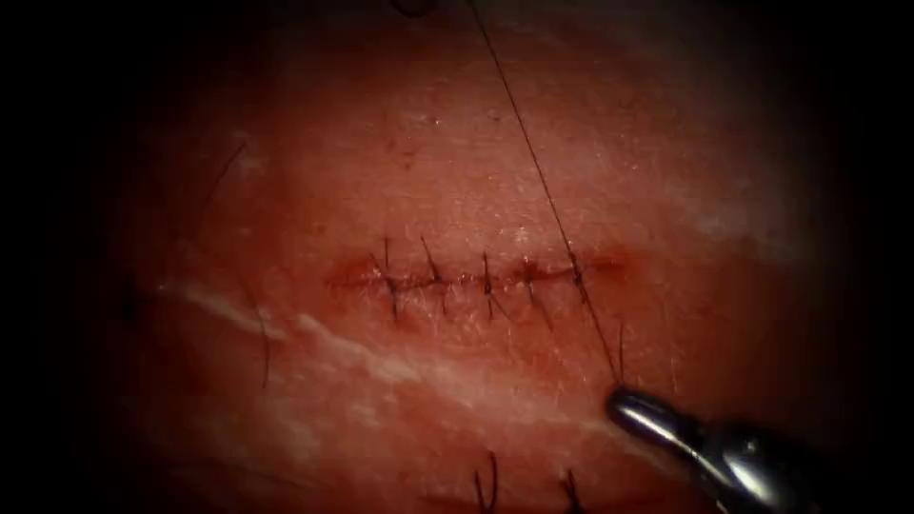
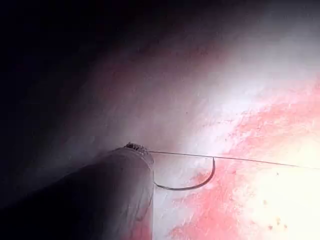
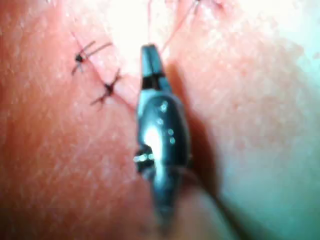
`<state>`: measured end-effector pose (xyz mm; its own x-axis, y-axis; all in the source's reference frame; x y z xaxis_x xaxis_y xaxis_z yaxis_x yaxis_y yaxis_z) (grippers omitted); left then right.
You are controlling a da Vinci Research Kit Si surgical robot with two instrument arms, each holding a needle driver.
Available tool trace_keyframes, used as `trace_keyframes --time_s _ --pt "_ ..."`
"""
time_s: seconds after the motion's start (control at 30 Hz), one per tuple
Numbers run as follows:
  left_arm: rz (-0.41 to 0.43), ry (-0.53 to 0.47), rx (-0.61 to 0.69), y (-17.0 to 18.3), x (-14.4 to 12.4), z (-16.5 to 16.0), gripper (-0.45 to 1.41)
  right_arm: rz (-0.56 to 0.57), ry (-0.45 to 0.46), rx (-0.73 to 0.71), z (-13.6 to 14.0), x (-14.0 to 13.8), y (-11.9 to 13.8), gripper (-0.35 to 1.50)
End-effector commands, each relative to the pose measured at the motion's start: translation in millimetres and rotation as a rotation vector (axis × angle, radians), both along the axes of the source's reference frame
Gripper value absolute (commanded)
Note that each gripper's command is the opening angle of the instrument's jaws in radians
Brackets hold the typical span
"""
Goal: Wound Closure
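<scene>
The cut (image 1: 476, 278) runs across the middle of the tissue (image 1: 457, 171), its edges drawn together under a row of five dark stitches (image 1: 486, 284), so closure looks nearly finished. A taut thread (image 1: 533, 157) passes through the rightmost stitch down to the right gripper (image 1: 619, 398), which is closed on it. The needle (image 2: 192, 184) hangs free above the tissue beside the left gripper (image 2: 134, 148), whose jaw state I cannot tell.
</scene>
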<state>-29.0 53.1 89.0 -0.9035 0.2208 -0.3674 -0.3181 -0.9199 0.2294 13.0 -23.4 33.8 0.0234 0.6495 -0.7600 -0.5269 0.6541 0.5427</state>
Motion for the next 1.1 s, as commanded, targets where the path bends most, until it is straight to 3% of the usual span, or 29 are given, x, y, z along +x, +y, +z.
trace_keyframes --time_s 0.03,0.37,0.47,0.53,0.57,0.6,0.67,0.77,0.93,1.1 --pt "-0.004 0.001 -0.005 0.7 -0.3 0.8 -0.45 -0.002 -0.001 0.002 0.9 0.0 -1.7 -0.35" --pt "-0.02 0.015 -0.012 0.8 0.1 2.0 -0.45 -0.016 -0.022 -0.006 3.0 -0.5 -3.1 -0.35" --pt "-0.047 -0.046 0.016 -0.1 -0.4 1.4 -0.45 -0.094 -0.001 -0.059 2.4 0.1 -2.8 -0.33" --pt "-0.066 -0.101 0.045 -0.9 -1.0 0.5 -0.45 -0.133 0.0 -0.121 1.8 0.4 -2.4 0.21" --pt "-0.083 -0.171 0.089 -2.2 -1.8 -0.7 -0.45 -0.151 0.009 -0.153 1.3 0.4 -1.8 0.56" --pt "-0.083 -0.171 0.089 -2.2 -1.8 -0.7 -0.45 -0.151 0.009 -0.153 1.3 0.4 -1.8 0.56" --pt "-0.078 -0.223 0.155 -3.8 -2.6 -1.9 -0.45 -0.162 0.01 -0.17 1.0 0.3 -1.3 0.88" --pt "-0.046 -0.353 0.317 -8.4 -4.6 -6.6 -0.45 -0.161 0.012 -0.165 0.6 -0.2 -0.6 1.13" --pt "-0.027 -0.452 0.393 -11.1 -5.7 -13.1 -0.45 -0.157 0.024 -0.136 0.0 -0.8 0.1 1.3" --pt "-0.016 -0.534 0.387 -13.3 -6.6 -21.8 -0.45 -0.146 0.036 -0.093 -0.9 -0.7 1.9 1.4"
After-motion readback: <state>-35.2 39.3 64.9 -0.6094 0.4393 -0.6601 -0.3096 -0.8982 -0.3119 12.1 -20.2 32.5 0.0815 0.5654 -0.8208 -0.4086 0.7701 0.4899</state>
